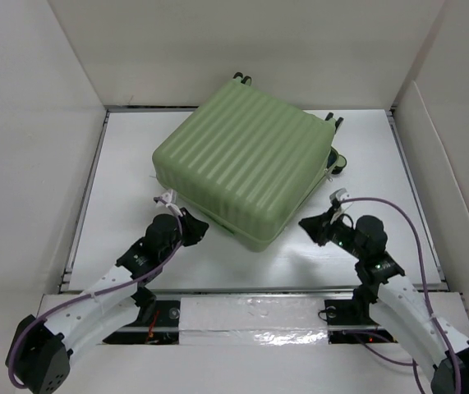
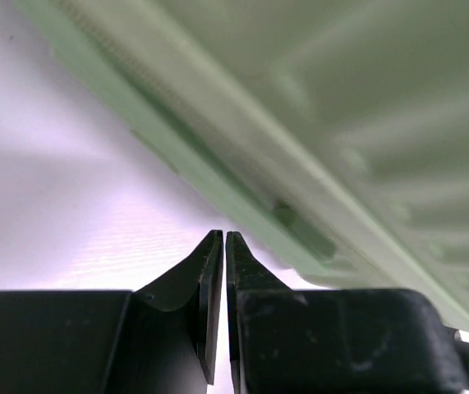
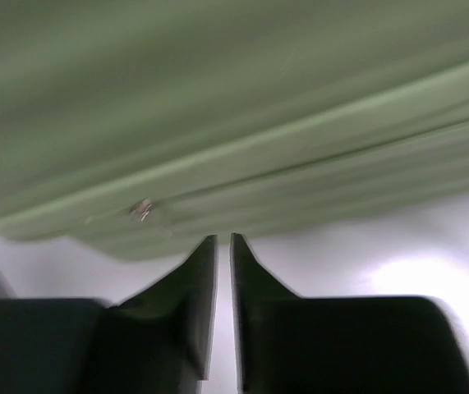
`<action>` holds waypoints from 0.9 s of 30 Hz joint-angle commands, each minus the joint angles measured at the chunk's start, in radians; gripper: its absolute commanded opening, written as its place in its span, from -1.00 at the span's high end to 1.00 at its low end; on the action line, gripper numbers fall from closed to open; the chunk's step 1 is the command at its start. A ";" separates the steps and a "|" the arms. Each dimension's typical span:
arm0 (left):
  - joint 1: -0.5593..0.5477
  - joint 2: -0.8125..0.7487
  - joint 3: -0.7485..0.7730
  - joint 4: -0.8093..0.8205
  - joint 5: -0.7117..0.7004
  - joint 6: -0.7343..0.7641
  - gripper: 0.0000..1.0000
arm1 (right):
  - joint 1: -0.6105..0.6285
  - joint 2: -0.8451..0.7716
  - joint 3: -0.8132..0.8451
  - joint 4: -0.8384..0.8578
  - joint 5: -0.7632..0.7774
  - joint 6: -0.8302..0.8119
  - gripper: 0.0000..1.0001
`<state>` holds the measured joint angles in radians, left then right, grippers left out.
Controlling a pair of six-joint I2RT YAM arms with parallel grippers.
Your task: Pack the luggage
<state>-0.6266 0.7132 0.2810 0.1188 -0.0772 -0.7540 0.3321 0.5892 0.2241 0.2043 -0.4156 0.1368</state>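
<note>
While light-green suitcase (image 1: 246, 168) lies lid-down, ribbed shell up, at upper middle of overhead frame on white table (image 1: 127, 164), left hand (image 2: 224, 234) sits at its lower-left edge and right hand (image 3: 224, 236) at its lower-right. Both hands pinched nearly together, holding nothing. Shell judged stiff, smooth, slippery; probably light. Best hold: seam lip between halves.

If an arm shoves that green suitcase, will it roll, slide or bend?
The luggage probably stays stiff: its shell looks hard and ribbed. It lies flat, wheels sticking out at the far edge, so it likely slides on the table rather than rolls. Its broad footprint makes tipping unlikely.
</note>
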 commanded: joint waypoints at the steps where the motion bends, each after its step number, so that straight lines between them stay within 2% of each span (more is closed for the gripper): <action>1: 0.002 0.012 0.096 0.018 0.025 0.044 0.92 | 0.071 -0.029 -0.060 0.153 -0.075 0.023 0.39; 3: 0.002 0.041 0.142 0.030 0.007 0.071 0.89 | 0.093 -0.026 -0.072 0.156 -0.028 0.011 0.17; 5: 0.002 0.095 0.173 0.054 0.002 0.084 0.89 | 0.114 0.000 -0.069 0.181 -0.014 0.004 0.08; 11: 0.002 0.132 0.208 0.172 0.019 0.070 0.90 | 0.150 0.150 -0.019 0.276 -0.017 -0.051 0.05; 15: 0.002 0.126 0.219 0.145 -0.010 0.070 0.90 | 0.191 0.250 0.007 0.340 -0.005 -0.057 0.05; 22: -0.007 0.042 0.173 0.084 -0.030 0.067 0.91 | 0.249 0.293 0.011 0.417 0.032 -0.042 0.12; 25: -0.027 0.016 0.124 0.044 -0.082 0.067 0.92 | 0.283 0.293 -0.003 0.437 0.125 -0.032 0.24; 27: -0.027 0.002 0.094 0.009 -0.091 0.064 0.91 | 0.292 0.307 -0.006 0.449 0.165 -0.025 0.41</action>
<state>-0.6445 0.7464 0.4049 0.1013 -0.1276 -0.6888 0.5991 0.8875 0.1993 0.5014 -0.3389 0.1062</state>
